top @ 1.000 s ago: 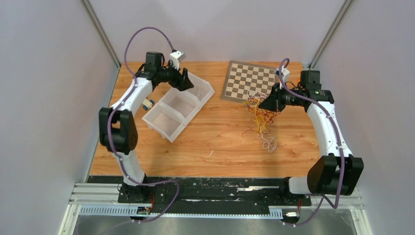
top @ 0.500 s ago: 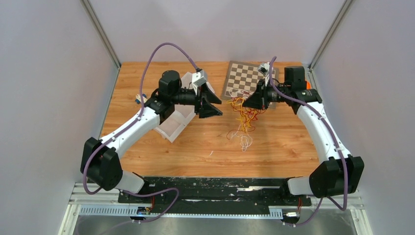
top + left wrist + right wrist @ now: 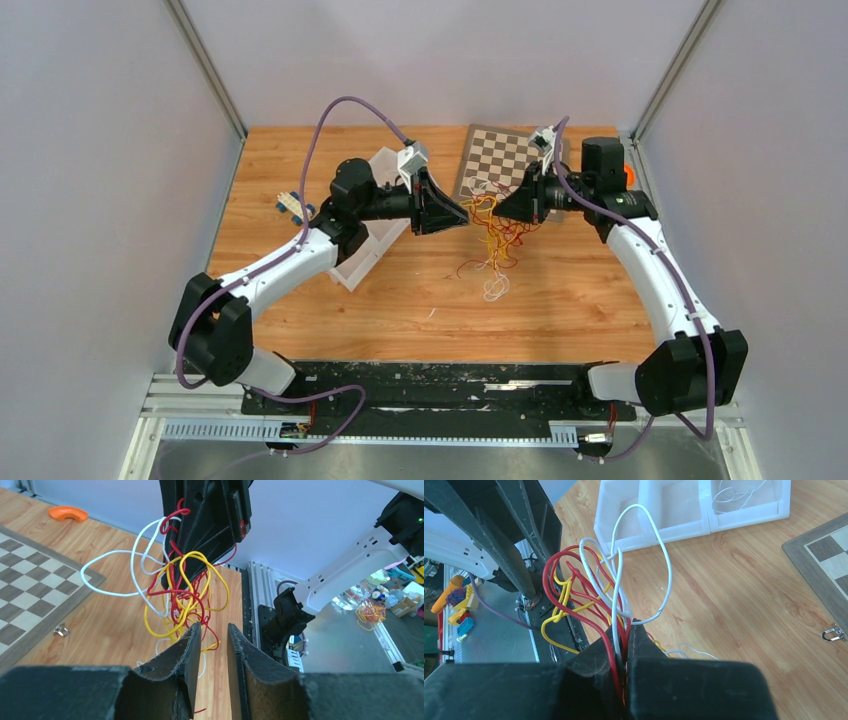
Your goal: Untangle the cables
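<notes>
The cables [image 3: 494, 232] are a tangle of thin red, yellow and white wires hanging above the table, with loose ends trailing onto the wood. My right gripper [image 3: 507, 207] is shut on the bundle's top; in the right wrist view red and white strands [image 3: 616, 575] run out from between its closed jaws [image 3: 629, 626]. My left gripper [image 3: 458, 214] faces it from the left, close to the tangle. In the left wrist view its jaws [image 3: 213, 630] stand a narrow gap apart with nothing between them, and the cables [image 3: 182, 597] loop just beyond the tips.
A white tray [image 3: 357, 266] with compartments lies under my left arm; one compartment [image 3: 744, 507] holds a white wire. A chessboard [image 3: 505, 160] lies at the back, with a small metal ring [image 3: 61, 630] beside it. An orange piece [image 3: 67, 513] sits far right.
My left arm swung right from the tray to the cable bundle and its jaws narrowed. My right gripper carried the bundle a little left and higher.
</notes>
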Controlling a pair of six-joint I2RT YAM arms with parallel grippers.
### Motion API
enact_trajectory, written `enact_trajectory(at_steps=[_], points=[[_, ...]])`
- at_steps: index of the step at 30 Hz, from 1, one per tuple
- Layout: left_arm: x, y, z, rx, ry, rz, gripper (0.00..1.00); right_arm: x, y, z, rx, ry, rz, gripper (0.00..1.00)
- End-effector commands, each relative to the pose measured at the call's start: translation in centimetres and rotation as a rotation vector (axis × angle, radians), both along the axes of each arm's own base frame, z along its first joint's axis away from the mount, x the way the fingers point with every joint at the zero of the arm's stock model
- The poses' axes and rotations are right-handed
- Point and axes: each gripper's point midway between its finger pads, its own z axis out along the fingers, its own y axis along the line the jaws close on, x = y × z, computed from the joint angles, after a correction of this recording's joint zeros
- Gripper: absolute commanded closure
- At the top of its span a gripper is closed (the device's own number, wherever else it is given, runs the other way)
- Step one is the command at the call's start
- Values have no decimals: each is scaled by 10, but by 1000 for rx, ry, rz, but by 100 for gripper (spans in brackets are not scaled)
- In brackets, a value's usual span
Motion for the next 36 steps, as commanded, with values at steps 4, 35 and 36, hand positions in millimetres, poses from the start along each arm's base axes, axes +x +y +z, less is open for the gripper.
enact_trajectory(at_steps=[4, 35, 36], points=[[4, -16, 12, -53, -34, -3, 67, -3, 3, 18, 31, -50, -10, 100], [4, 42, 94, -65, -85, 85, 100, 27, -74, -83, -307, -72, -289, 95], [5, 46, 108, -76, -100, 94, 100, 27, -78, -92, -324, -63, -293, 94]])
